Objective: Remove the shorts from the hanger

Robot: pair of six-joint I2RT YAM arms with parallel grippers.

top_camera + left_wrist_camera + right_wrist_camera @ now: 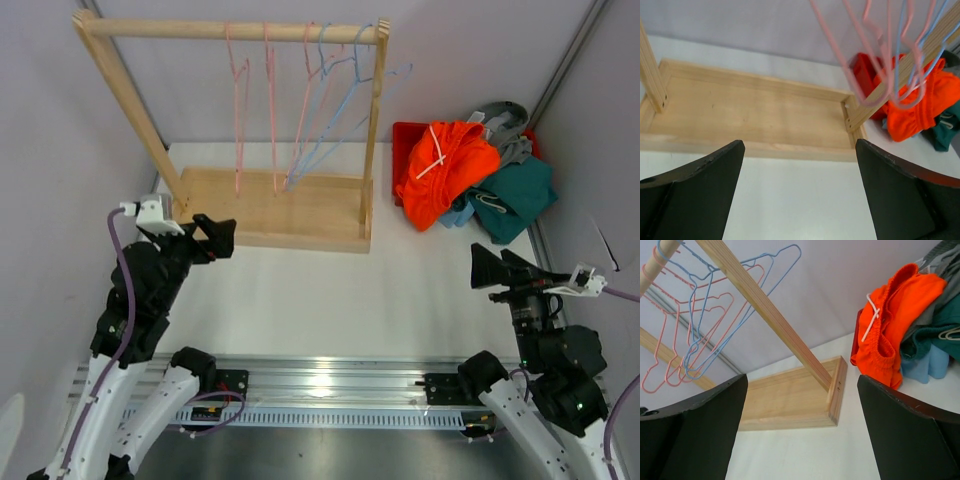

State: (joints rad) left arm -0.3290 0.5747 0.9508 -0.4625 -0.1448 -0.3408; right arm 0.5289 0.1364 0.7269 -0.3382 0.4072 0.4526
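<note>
Left pincer point(216, 238) hovers above the near left part of the desk point(330, 300), its two dark jaws spread wide with nothing between them, aimed toward the far edge. Right pincer point(492, 270) hovers close to the right edge, likewise gaping and holding nothing, its tips turned toward the left edge.

Just ahead of the left pincer stands a wooden rack point(290, 205). Its flat base lies along the far edge from the left side to about the middle, and two posts carry a top bar. From that bar hang bare wire hangers: pink hangers point(270, 100) spaced along the bar and blue hangers point(345, 85) bunched by the right post.

The shorts lie heaped in the far right corner, beside the rack's right post and well apart from both pincers. The orange shorts point(445, 170) sit on top at the left of the heap, white drawstring showing, draped over the red tray point(405, 135). The teal pair point(520, 195) lies at the right, touching the orange. The grey pair point(510, 130) is at the back, and a light blue pair point(458, 215) peeps out underneath on the near side.

A metal rail point(330, 385) runs along the near edge between the arm bases
</note>
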